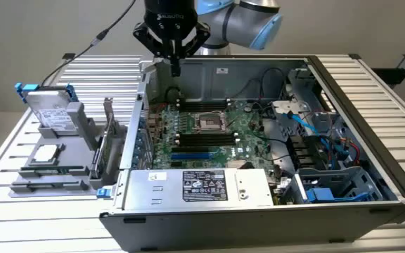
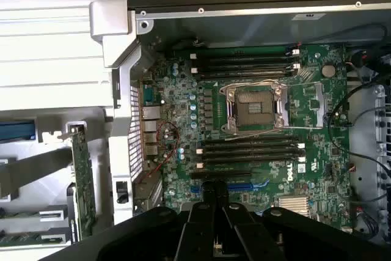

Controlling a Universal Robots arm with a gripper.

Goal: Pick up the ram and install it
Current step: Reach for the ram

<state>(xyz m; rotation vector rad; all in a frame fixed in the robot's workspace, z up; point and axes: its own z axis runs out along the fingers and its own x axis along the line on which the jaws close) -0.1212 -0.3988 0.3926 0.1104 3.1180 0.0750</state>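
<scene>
Height is being held by the gripper (image 2: pixel 215 187) over the open case (image 1: pixel 259 226), jaws being pressed together on nothing, seemingly to survey the motherboard (image 2: pixel 317 145), while the ram (image 2: pixel 30 236) is being cradled in the grey fixture (image 1: pixel 65 158) outside it.

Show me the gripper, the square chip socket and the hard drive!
gripper (image 1: pixel 176 68), exterior view, its lower tip.
square chip socket (image 2: pixel 253 108), wrist view, its middle.
hard drive (image 1: pixel 50 113), exterior view, its label.
</scene>
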